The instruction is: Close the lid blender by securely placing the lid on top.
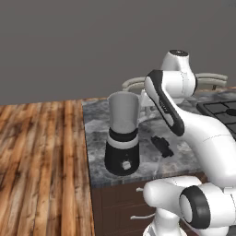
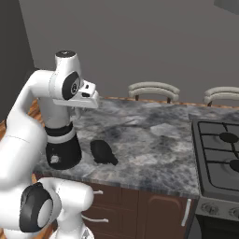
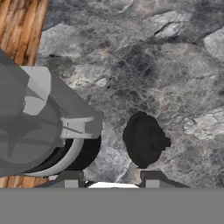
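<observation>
The blender stands on the marble counter near its left end, its grey jar open at the top, its handle pointing toward the lid. The black round lid lies steeply tilted on the counter just right of the blender, also visible as the lid and the lid. My gripper hangs well above the counter, looking straight down between jar and lid. Its fingertips stand wide apart with nothing between them. The blender base is partly hidden behind my arm.
The counter ends at a wooden floor on the left. A stove adjoins the counter on the right. Chair backs rise behind the far edge. Drawers sit below the front edge.
</observation>
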